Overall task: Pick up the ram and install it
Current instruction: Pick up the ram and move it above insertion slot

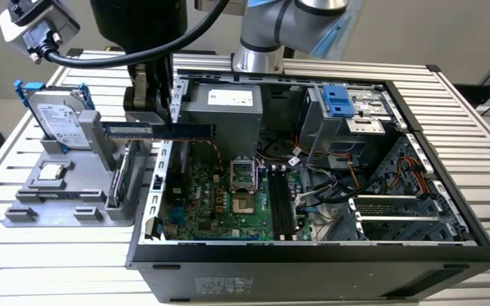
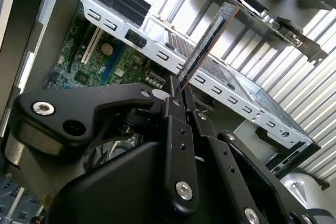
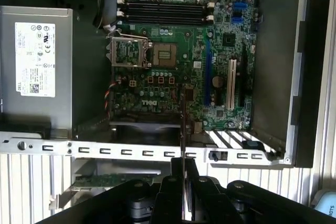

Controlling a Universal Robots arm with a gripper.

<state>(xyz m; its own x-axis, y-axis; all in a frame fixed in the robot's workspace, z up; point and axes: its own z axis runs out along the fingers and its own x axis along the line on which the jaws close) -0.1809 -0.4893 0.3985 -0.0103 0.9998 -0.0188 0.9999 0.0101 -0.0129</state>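
Ribbed white tabletop (image 1: 479, 150) carries the metal case (image 1: 313, 271); black end effector (image 2: 177, 88) pinches the thin flat ram (image 2: 210, 40)

The ram (image 1: 185, 130) is a long, thin, narrow stick with a dark bluish circuit board and a pale label on its face. It is off the table, clamped between the fingers of the gripper (image 2: 177, 88), lying level on its long edge. In the exterior view it hangs across the side wall of the open computer case (image 1: 166, 167), one end over the motherboard. Both wrist views show it edge-on (image 2: 207, 43) (image 3: 182, 121), a slim strip reaching out past the fingertips
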